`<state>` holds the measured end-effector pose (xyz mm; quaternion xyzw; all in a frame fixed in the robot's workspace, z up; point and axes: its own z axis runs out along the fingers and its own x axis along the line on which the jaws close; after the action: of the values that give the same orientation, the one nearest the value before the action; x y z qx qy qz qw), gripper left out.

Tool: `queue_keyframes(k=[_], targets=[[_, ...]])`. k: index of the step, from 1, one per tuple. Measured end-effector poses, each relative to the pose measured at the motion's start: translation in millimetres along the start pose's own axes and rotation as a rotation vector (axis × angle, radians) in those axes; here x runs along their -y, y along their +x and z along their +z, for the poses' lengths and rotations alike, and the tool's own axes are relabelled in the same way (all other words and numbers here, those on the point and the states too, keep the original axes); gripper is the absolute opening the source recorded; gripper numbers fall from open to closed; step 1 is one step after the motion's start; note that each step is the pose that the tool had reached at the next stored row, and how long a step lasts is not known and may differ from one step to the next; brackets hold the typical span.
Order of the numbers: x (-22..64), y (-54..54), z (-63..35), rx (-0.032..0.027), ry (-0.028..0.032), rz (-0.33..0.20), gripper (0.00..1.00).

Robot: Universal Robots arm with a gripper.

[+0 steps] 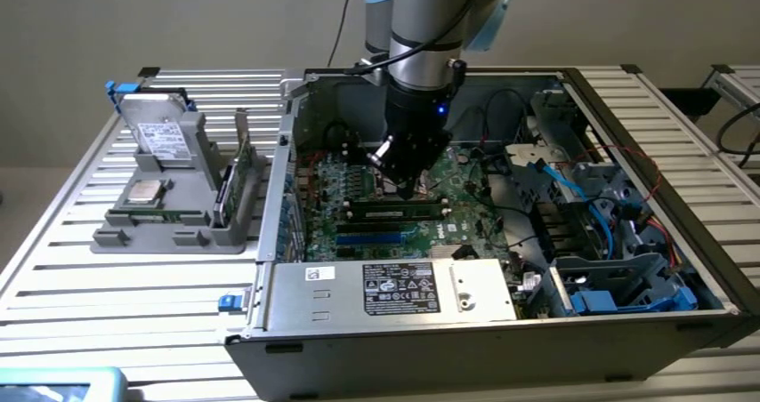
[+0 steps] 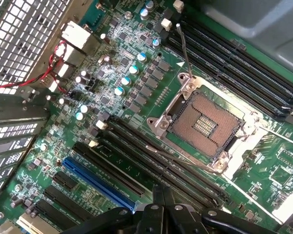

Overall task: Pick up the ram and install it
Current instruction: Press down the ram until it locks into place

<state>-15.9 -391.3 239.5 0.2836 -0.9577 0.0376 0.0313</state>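
The ram [image 1: 398,213], a long dark-green stick with black chips, lies along a memory slot on the motherboard [image 1: 469,197] inside the open computer case [image 1: 499,322]. My gripper [image 1: 408,188] hangs straight above its middle, fingertips just over its top edge or touching it; I cannot tell which. In the wrist view the fingers [image 2: 159,197] are pressed together with nothing visible between them, over the black memory slots [image 2: 136,146] beside the bare CPU socket [image 2: 205,124]. The stick itself is not distinguishable there.
A grey parts holder [image 1: 166,220] on the slatted table at the exterior view's left carries a processor [image 1: 148,191], a drive [image 1: 164,137] and an upright green card [image 1: 245,172]. Cables and drive cages [image 1: 618,242] crowd the case's right side. A blue slot [image 2: 100,183] lies near the fingers.
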Motion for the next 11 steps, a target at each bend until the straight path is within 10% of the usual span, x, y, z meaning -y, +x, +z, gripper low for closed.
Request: queue_keyframes(k=[11], targets=[[0.0, 0.0, -0.1, -0.0166, 0.0155, 0.100, 0.11]])
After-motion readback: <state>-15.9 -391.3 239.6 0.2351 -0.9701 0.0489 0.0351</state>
